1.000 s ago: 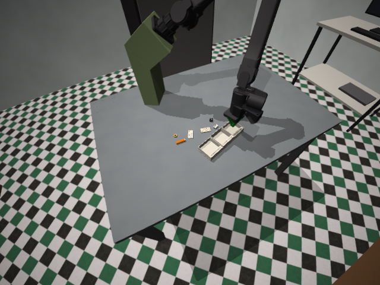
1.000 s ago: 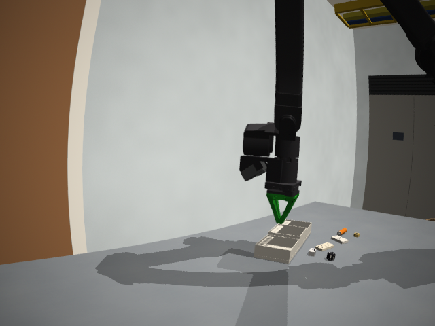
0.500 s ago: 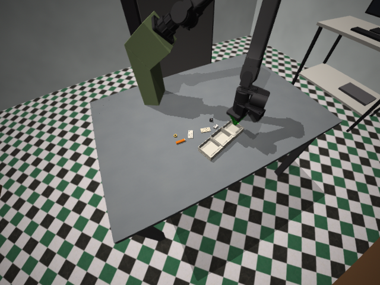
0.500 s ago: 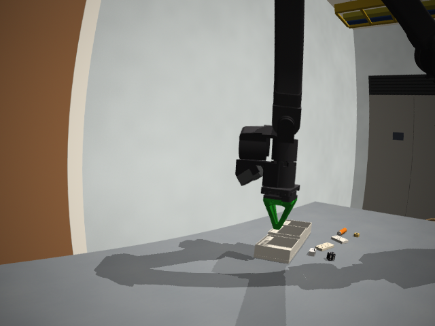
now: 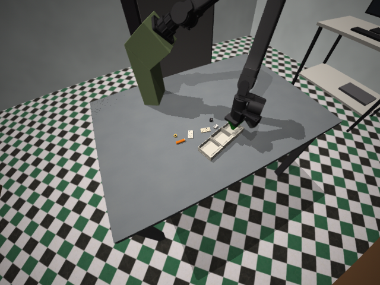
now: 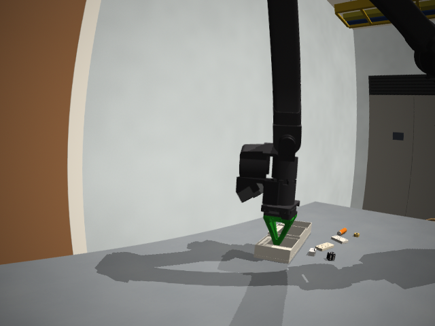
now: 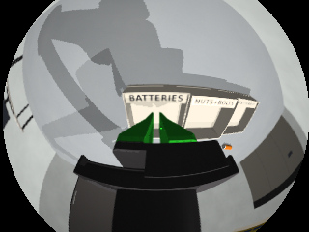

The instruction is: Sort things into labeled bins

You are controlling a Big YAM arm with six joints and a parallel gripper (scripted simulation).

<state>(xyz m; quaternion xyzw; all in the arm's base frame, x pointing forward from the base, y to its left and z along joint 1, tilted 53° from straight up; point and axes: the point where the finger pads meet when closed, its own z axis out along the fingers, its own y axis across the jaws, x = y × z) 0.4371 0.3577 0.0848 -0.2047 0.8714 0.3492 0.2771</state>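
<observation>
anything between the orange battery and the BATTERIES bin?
Yes. From the orange battery, the two dominoes and the other compartments of the bin row lie toward the BATTERIES bin, where the shut, empty gripper sits.

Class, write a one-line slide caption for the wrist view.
Shut green gripper poised at the bin section labelled BATTERIES, holding nothing.

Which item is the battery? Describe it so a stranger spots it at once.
On the grey table, find the cream three-compartment tray near the middle. Small items lie left of it in the top view. The battery is the short cylinder on its side beside a brass nut and a white domino, the only orange thing there.
</observation>
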